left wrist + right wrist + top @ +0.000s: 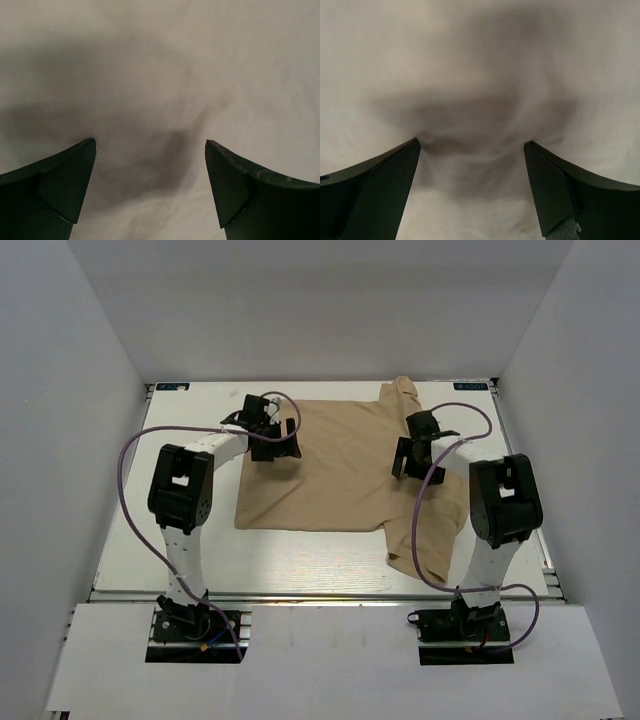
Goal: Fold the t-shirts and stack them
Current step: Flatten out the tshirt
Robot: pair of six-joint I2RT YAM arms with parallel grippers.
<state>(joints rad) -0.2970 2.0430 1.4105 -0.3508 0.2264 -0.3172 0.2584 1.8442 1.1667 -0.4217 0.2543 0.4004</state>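
Table [130, 540] first: a tan t-shirt [340, 480] lies flat across its middle, long axis running nine to three, hem toward nine, sleeves splayed at one and five. Both arms reach over it. The left gripper [274, 445] is above the hem end, the right gripper [408, 462] above the shoulder end. Each has cloth directly under wide-spread, empty fingers. Whether the tips touch fabric is hard to tell, though a slight pucker shows under the right.

Left end effector [150, 146] and right end effector [471, 146] both wide open, tips downward.
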